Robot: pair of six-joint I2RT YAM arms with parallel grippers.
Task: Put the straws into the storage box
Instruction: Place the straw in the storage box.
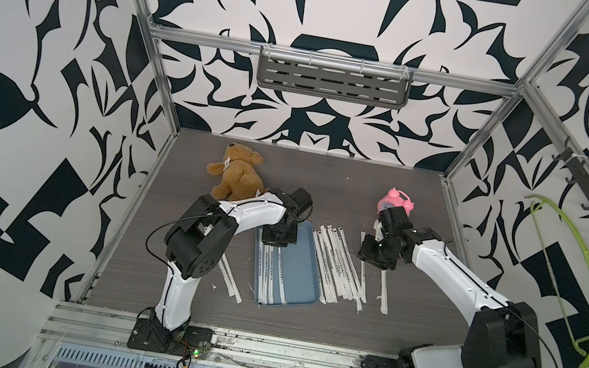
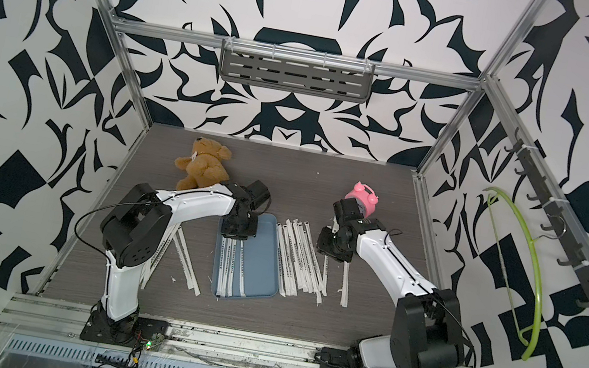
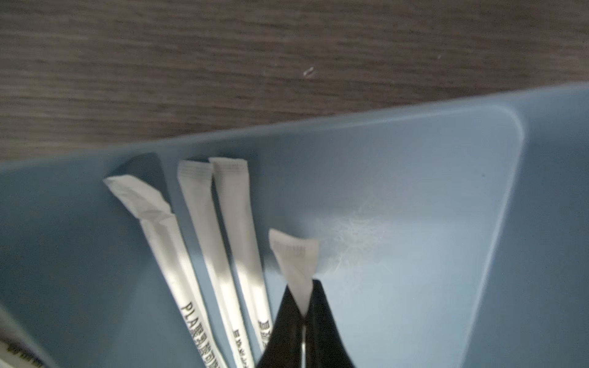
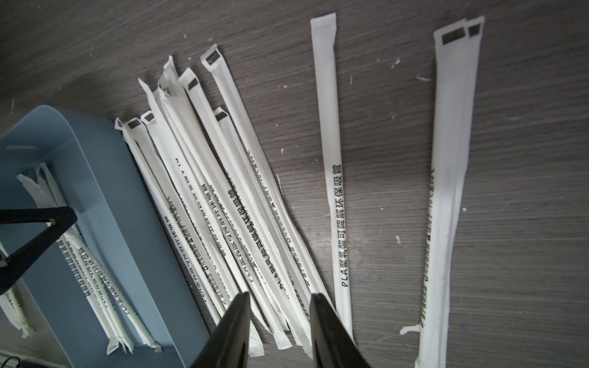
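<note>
- Dark wood-grain table [image 1: 326,182], carrying everything below.
- Left arm [image 1: 239,208] reaching from the near edge over the far end of the storage box; left jaws pinched tight on the crimped wrapper end of one straw [image 3: 294,258], just above the box floor.
- Right arm [image 1: 445,269] reaching from the near right corner toward the table's middle; right jaws parted by a moderate gap, poised over the far ends of the loose straws, gripping none of them in the right wrist view.
- Storage box [image 1: 304,272], blue-grey and shallow, at mid-table, long sides running from near edge to far edge; seen in both top views [image 2: 262,265].
- Teddy bear [image 1: 235,174], brown, toward the far left corner, just beyond the left arm.
- Main pile of straws [image 1: 335,266], overlapping, just beside the box on its right-edge side, roughly parallel to it.
- Pink alarm clock [image 1: 396,201], toward the far right, partly behind the right arm.
- Several straws [image 1: 270,275] inside the box, along its left wall.
- More straws [image 2: 185,260] on the table on the left-edge side of the box, partly under the left arm.
- One single straw and an overlapping pair apart from the pile, toward the right edge.
</note>
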